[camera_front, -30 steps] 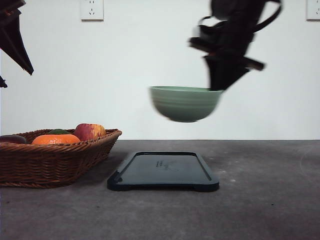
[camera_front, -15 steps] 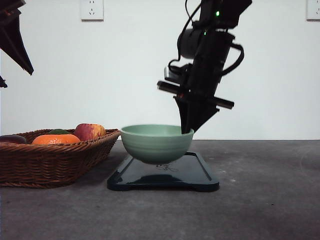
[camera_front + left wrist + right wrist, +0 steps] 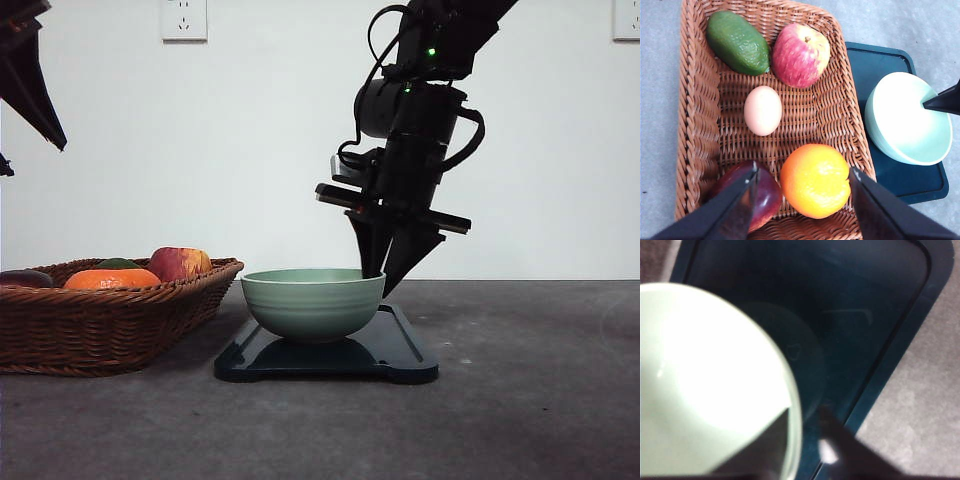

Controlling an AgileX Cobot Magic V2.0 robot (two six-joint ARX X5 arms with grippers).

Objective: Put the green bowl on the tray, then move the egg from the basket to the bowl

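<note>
The bowl (image 3: pixel 312 303) sits on the tray (image 3: pixel 400 352), beside the basket (image 3: pixel 110 325) holding the egg (image 3: pixel 763 110). Right tool (image 3: pixel 382 268) straddles its rim, slightly apart. Left tool (image 3: pixel 802 200) spread wide.

A pale sage-green bowl (image 3: pixel 312 303) with faint horizontal ridges sits on a dark blue-black tray (image 3: pixel 400 352). The brown woven basket (image 3: pixel 700 125) holds a cream egg (image 3: pixel 763 110), an orange (image 3: pixel 815 181), a red-streaked apple (image 3: pixel 800 55) and a green avocado (image 3: pixel 738 43) above the grey table (image 3: pixel 520 400).
</note>
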